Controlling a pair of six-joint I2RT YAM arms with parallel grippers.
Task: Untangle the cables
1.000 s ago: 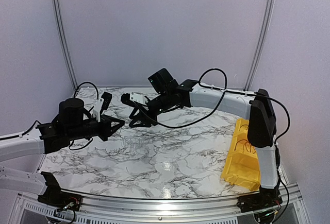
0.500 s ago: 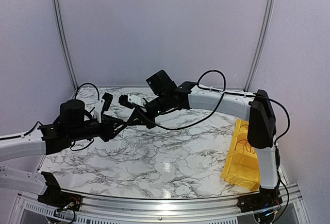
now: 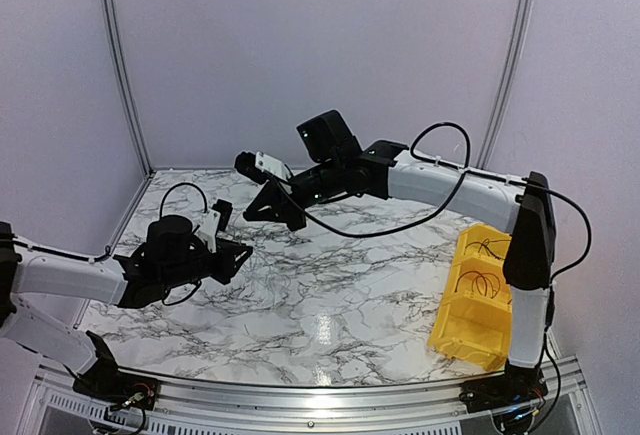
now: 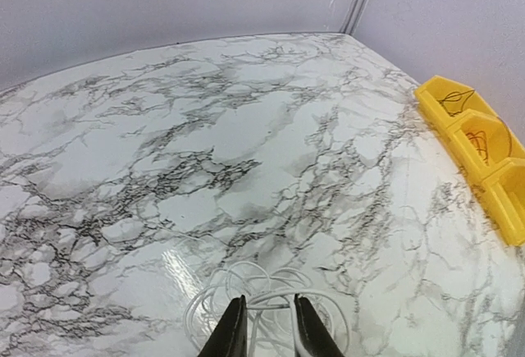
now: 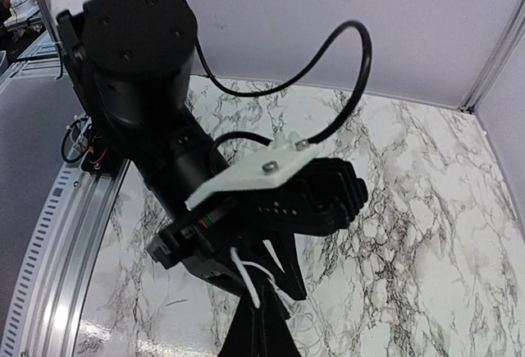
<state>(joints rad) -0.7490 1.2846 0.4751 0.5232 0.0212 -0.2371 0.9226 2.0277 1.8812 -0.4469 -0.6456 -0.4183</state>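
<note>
A whitish cable (image 4: pixel 249 264) curls in loose loops just past my left gripper (image 4: pixel 264 312), low over the marble table (image 4: pixel 246 127). Its jaws stand a narrow gap apart, and one strand crosses between the fingertips. In the top view the left gripper (image 3: pixel 243 251) sits low at the left. My right gripper (image 3: pixel 252 211) hangs above and just behind it. In the right wrist view the right gripper (image 5: pixel 261 312) is shut on an end of the white cable (image 5: pixel 243 284), which sticks up from its tips. The white cable is too thin to make out from above.
A yellow bin (image 3: pixel 460 340) stands at the table's right edge, with thin dark and reddish wire loops (image 3: pixel 478 283) in its compartments. It also shows in the left wrist view, the bin (image 4: pixel 492 193) at far right. The left arm's wrist fills much of the right wrist view.
The right gripper has closed and lifted up and back. The left arm has dropped lower, its jaws now slightly apart.
</note>
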